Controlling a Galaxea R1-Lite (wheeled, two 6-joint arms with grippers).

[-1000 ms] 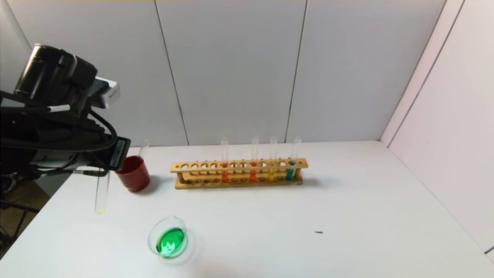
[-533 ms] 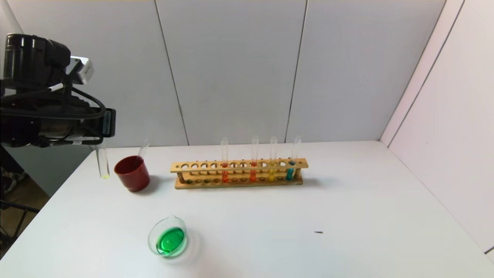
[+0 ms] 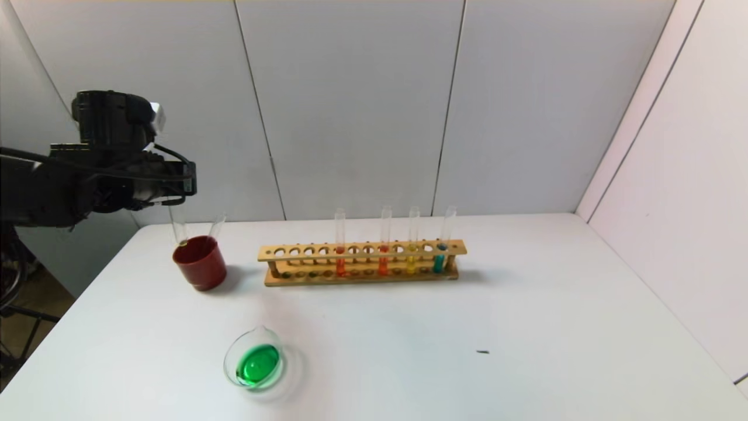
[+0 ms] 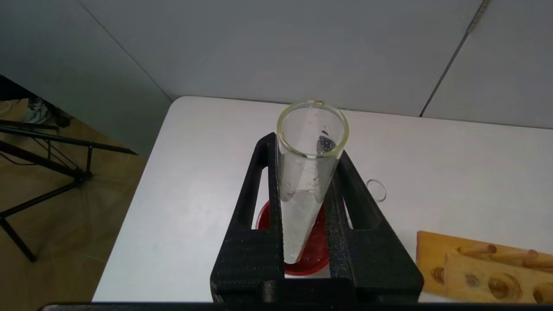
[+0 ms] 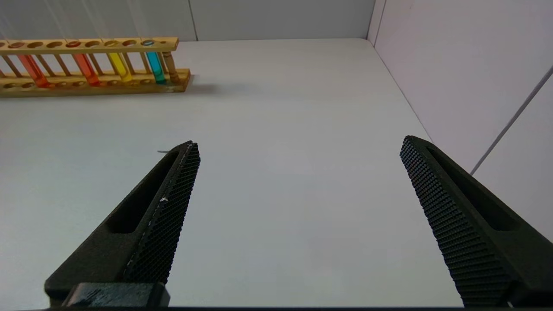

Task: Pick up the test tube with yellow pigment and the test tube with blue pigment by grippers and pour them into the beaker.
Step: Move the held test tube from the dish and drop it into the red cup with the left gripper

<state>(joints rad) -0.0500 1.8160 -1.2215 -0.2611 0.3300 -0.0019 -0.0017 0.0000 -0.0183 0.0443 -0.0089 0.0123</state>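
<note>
From the head view, my left gripper (image 3: 175, 196) hangs a slim clear glass tube (image 3: 178, 231), nearly emptied of yellow, over the dark-red cup (image 3: 200, 262); a second ago it hung nearer, left of the low clear beaker (image 3: 255, 361), now green. The left wrist view shows it clamped. The right wrist view shows my right gripper (image 5: 298, 203) spread wide, idle. I judge lowering and releasing comes next.

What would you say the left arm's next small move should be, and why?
Probably lower the tube straight down. The left gripper holds the nearly emptied test tube upright with its base just above the red cup, where another used tube already leans.
</note>
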